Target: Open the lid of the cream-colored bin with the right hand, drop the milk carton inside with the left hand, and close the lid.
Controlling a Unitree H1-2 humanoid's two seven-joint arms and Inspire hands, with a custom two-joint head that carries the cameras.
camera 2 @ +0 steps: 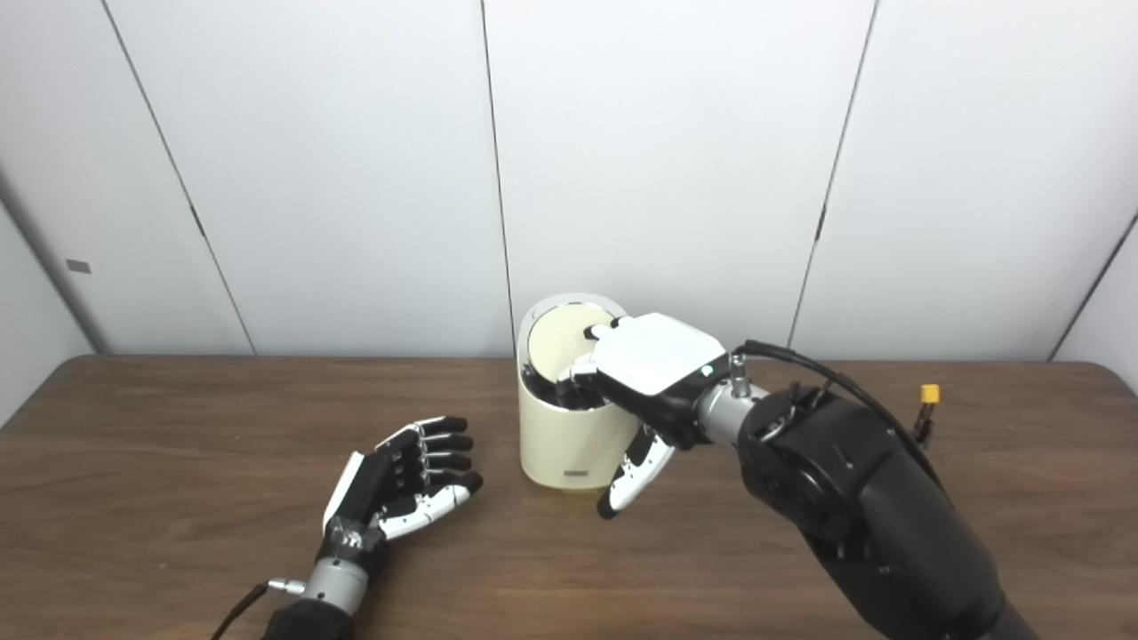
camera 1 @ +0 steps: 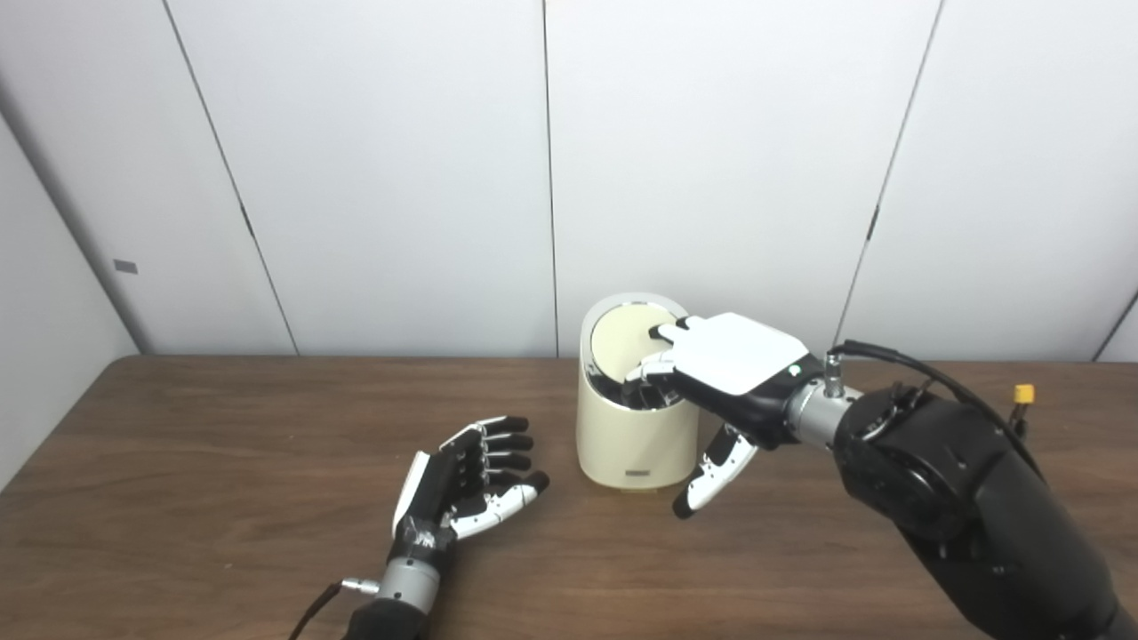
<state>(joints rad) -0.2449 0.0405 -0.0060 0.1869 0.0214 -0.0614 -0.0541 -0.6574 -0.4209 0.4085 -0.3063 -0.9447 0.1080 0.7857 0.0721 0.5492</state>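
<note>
Left hand [camera 1: 467,480] empty, fingers spread — right hand [camera 1: 725,360] fingers on cream bin [camera 1: 633,440] lid [camera 1: 627,342], label unreadable.

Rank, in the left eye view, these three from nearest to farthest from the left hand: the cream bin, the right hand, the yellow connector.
From the left hand:
1. Cream bin, just to its right, at table centre.
2. Right hand, on the bin's top, at its right side.
3. Yellow connector, far right, behind the right arm.
</note>
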